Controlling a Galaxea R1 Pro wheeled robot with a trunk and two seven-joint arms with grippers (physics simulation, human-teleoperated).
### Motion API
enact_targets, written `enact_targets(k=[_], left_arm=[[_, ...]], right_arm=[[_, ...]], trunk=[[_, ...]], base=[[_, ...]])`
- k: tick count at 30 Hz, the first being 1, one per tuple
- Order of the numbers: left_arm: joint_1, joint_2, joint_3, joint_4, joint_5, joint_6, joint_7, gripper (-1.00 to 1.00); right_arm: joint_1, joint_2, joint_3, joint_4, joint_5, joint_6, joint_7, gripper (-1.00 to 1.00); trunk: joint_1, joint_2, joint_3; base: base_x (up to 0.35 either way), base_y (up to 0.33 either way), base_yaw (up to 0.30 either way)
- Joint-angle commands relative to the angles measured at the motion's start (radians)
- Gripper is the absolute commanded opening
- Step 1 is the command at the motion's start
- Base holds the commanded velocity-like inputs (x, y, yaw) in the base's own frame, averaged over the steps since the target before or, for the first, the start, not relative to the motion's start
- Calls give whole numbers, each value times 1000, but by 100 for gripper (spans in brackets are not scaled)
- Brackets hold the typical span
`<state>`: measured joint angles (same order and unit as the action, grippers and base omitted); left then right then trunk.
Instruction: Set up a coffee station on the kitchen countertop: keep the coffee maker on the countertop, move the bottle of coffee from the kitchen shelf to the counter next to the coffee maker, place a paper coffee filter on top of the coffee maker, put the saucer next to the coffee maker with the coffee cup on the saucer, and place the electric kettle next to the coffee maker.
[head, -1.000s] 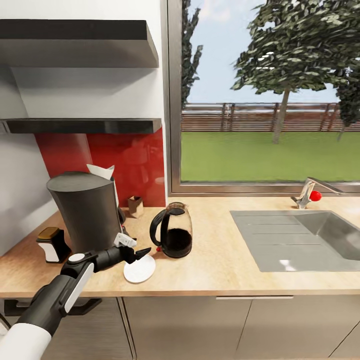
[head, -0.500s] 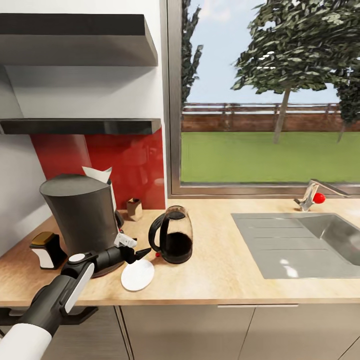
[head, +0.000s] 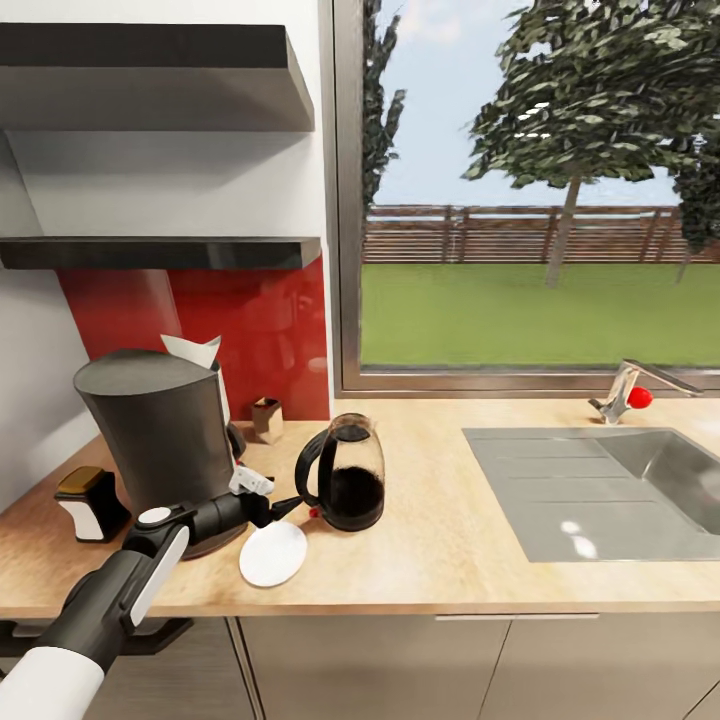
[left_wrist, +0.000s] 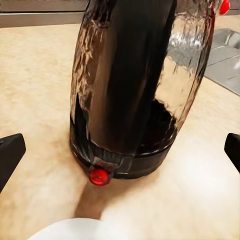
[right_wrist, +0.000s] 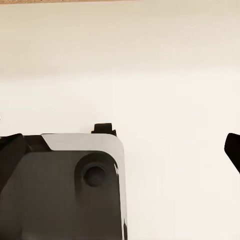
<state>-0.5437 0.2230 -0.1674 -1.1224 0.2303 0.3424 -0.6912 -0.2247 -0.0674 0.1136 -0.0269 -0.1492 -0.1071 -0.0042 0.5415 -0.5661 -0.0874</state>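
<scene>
A dark grey coffee maker (head: 150, 430) stands on the wooden countertop (head: 450, 530) at the left, and a white paper filter (head: 197, 351) sticks up behind its top. To its right is the glass electric kettle (head: 345, 487) with a black handle, close up in the left wrist view as the kettle (left_wrist: 135, 85). A white saucer (head: 273, 553) lies flat in front of both, near the counter edge. My left gripper (head: 283, 507) hangs open just over the saucer's far rim, its fingertips (left_wrist: 10, 155) wide apart and pointing at the kettle. My right gripper (right_wrist: 120, 150) is open, holding nothing.
A small white container with a brown lid (head: 90, 500) sits left of the coffee maker, and a small brown cup-like object (head: 266, 418) stands by the red backsplash. The steel sink (head: 600, 490) and tap (head: 625, 390) lie to the right. Two dark shelves (head: 160, 250) hang above.
The whole head view has shifted, so the counter things sit slightly further left and lower in the picture. The left arm holds the same pose. Saucer and kettle keep their spacing.
</scene>
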Motion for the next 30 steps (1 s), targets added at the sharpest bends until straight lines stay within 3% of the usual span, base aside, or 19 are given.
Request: enact_targets(k=[1, 30], left_arm=[[-1, 1, -2, 0, 10, 9, 1, 100], [-1, -1, -3, 0, 10, 9, 1, 100]], right_arm=[[-1, 0, 9, 1, -10, -3, 0, 100], [-1, 0, 9, 1, -10, -3, 0, 100]], trunk=[[0, -2, -2], [0, -2, -2]], base=[[5, -1, 0], [36, -33, 0]])
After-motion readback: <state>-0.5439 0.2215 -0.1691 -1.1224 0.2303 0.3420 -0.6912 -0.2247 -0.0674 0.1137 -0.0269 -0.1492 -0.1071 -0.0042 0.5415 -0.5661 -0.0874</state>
